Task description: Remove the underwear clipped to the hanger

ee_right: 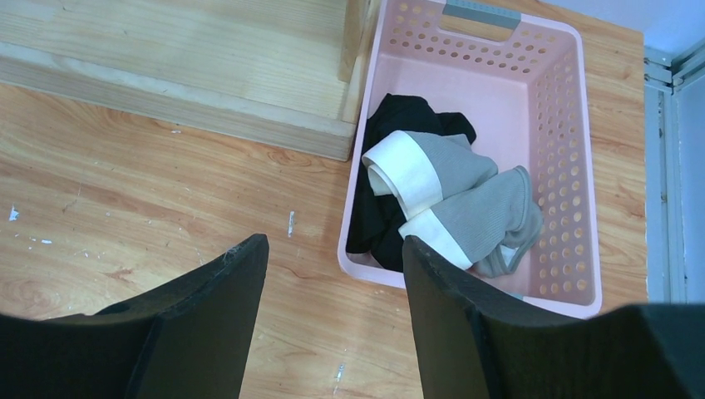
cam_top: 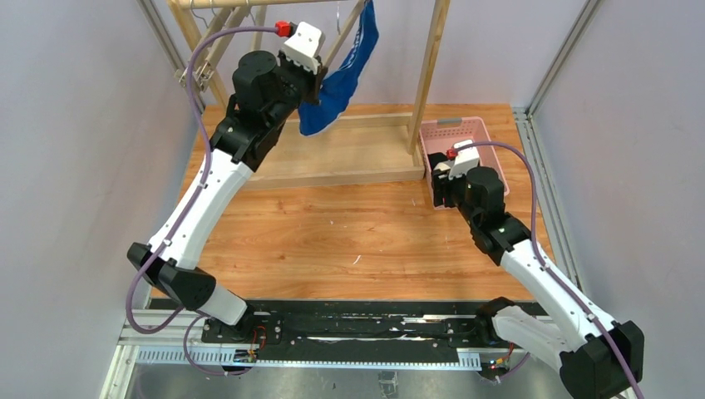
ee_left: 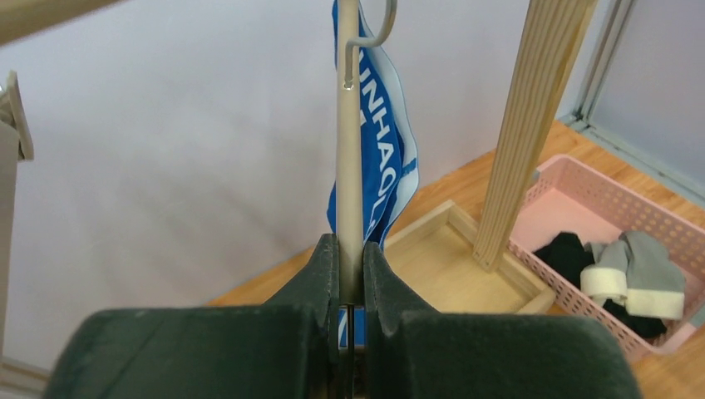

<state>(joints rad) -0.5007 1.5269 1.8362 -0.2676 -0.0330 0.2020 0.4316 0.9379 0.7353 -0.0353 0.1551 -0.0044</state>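
wooden table (cam_top: 332,241), rack (cam_top: 432,66) at its far edge. my left gripper (ee_left: 351,253) is pressed together on the hanger (ee_left: 349,166), where the blue briefs (ee_left: 387,158) hang clipped. my right gripper (ee_right: 334,249) is spread, holding nothing, beside the pink basket (ee_right: 574,166) that contains the grey briefs (ee_right: 465,191) and black briefs (ee_right: 407,116). risk: a tug may unhook the hanger rather than free the fabric.

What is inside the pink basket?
Inside the pink basket lies grey underwear with a white waistband, on top of black underwear. The grey pair covers part of the black one, and the basket floor beneath both is hidden.
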